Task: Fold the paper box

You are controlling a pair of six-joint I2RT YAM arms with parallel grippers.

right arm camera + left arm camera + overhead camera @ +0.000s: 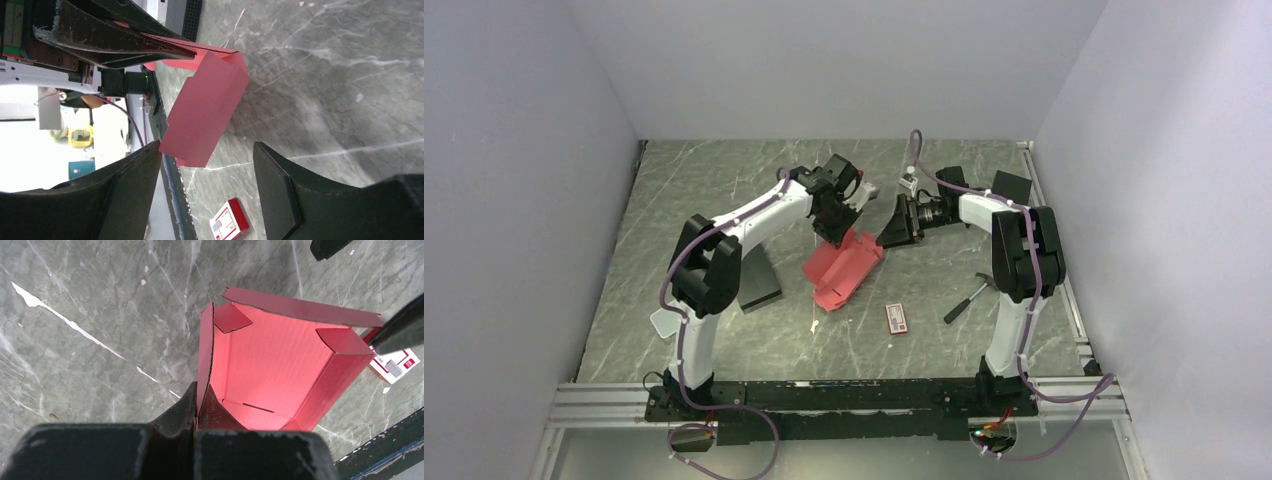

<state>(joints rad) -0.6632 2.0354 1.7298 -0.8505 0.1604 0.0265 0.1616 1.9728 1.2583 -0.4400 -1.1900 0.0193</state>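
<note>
1. Red-pink cardboard of the paper box (844, 268) was pinched at one raised side wall by the left gripper (196, 407), whose jaws were clenched flat on the thin sheet with no gap between them.
2. The right gripper (206, 150) stood partly open and grasped nothing. Its fingers (400, 330) hung near the box's far side, apart from the card.
3. The box sat near the middle of the grey marbled table (724, 190), between the two grippers. It was partly formed, with its walls up and its top open.
4. From above, the left wrist hid the pinch itself. The box seemed to tilt with one end lifted, though its contact with the table was hard to make out.
5. The left wrist view showed the inside: two small corner flaps turned inward and a thin slot low on the near wall. The gripper's own body covered the nearest end.
6. The right wrist view showed just the plain outer face (205, 115).
7. A red-and-white printed packet (896, 318) lay close by, its print too small to read.
</note>
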